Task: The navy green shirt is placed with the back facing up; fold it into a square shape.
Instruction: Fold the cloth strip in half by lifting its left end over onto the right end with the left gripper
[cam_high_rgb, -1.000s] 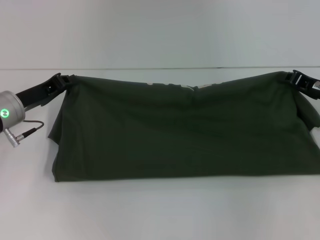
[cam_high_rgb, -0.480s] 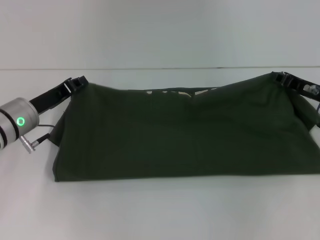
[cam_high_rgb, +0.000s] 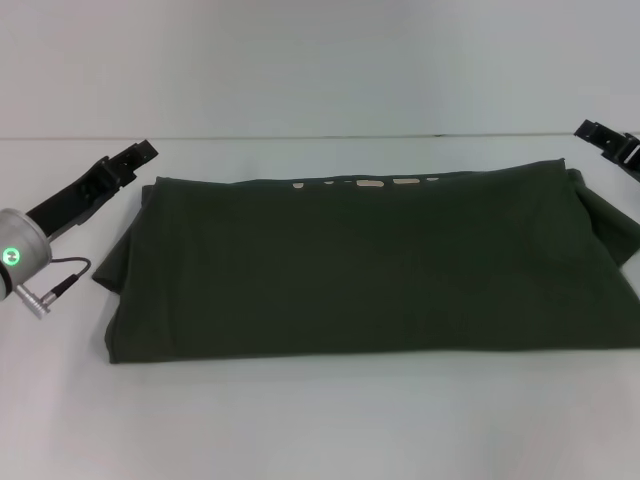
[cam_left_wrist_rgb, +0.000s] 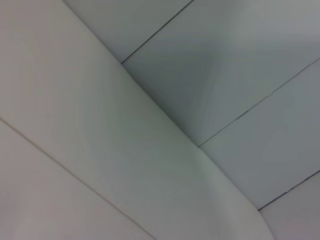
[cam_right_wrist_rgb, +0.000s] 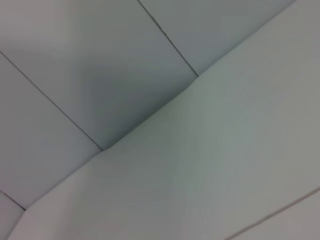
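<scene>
- Left gripper (cam_high_rgb: 133, 157), black two-finger claw on a black arm, is sitting just off the far-left corner of the cloth, apart from it, grasping nothing; jaws look parted.
- Right gripper (cam_high_rgb: 604, 135), black claw at the frame's right edge, is hanging just past the far-right corner, not touching cloth; whether its jaws are parted or closed, cannot tell.
- Large dark olive-green short-sleeved cloth T-shirt (cam_high_rgb: 370, 270) is lying flat on the white table (cam_high_rgb: 320, 420), folded over once into a wide band, cream lettering peeking along the far edge.
- Step reads as first lengthwise fold laid down and let go.
- Next move is likely calling for grabbing a side end and folding it across toward a square.
- Left end is bunching slightly; wrist views are showing only blank panels.
</scene>
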